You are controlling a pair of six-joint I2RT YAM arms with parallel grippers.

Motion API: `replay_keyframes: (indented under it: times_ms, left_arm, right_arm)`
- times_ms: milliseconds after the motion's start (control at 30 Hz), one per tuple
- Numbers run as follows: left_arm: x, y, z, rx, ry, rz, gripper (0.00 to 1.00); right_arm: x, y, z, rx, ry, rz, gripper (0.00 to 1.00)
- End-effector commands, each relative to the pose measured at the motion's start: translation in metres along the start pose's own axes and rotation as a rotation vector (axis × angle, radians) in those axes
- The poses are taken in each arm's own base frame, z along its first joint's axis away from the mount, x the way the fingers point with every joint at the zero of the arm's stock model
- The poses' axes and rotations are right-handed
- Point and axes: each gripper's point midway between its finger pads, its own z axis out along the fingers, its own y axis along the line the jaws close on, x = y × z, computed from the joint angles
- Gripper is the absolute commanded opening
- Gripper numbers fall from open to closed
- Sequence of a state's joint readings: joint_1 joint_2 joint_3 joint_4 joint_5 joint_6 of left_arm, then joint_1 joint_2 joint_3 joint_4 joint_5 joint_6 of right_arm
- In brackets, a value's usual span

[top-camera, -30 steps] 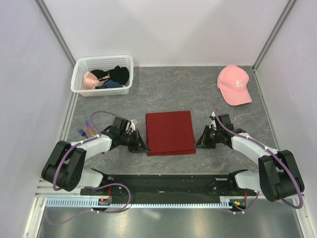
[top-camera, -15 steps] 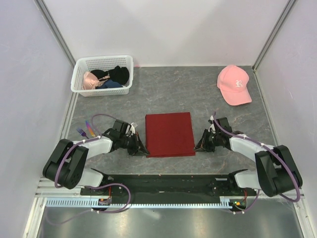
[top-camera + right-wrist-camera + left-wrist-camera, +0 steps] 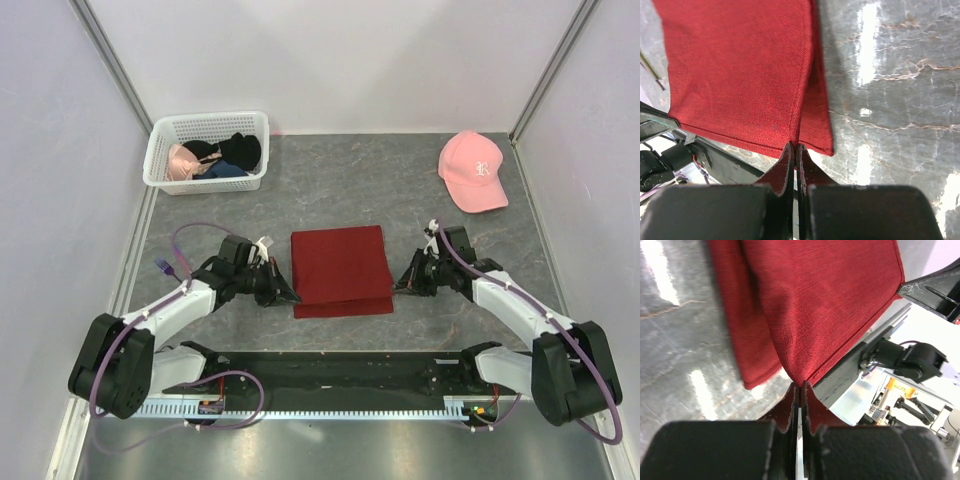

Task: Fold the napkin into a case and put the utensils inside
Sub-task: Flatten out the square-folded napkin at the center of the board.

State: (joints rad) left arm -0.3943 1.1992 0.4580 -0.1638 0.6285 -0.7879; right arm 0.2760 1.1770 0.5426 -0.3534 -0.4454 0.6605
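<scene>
A dark red napkin (image 3: 340, 270) lies folded at the middle of a grey table (image 3: 400, 180). At its 9 o'clock edge the left gripper (image 3: 291, 297) has its jaws closed tight on the near corner of the cloth's upper layer, raising it off the layer beneath. At 3 o'clock the right gripper (image 3: 399, 288) pinches the matching corner likewise. A purple utensil (image 3: 163, 267) lies farther out at 9 o'clock. A white basket (image 3: 206, 150) sits at 11 o'clock, a pink cap (image 3: 473, 170) at 1 o'clock.

Both arms low, bent inward; left tool (image 3: 291, 297) and right tool (image 3: 399, 288) closed.
</scene>
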Motion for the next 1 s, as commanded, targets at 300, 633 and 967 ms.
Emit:
replay_keyframes:
  times_ms: [300,633,967]
  left_arm:
    - [0.013,0.028,0.001,-0.102,0.016,-0.062,0.02]
    - [0.013,0.045,0.013,-0.137,0.031,-0.068,0.02]
    - [0.021,0.056,0.013,-0.163,0.035,-0.09,0.02]
  right_arm:
    - [0.015,-0.023,0.004,0.074,0.012,0.013,0.0]
    - [0.015,-0.032,0.018,0.091,0.023,0.014,0.0]
    - [0.028,-0.045,0.022,0.119,0.037,0.027,0.0]
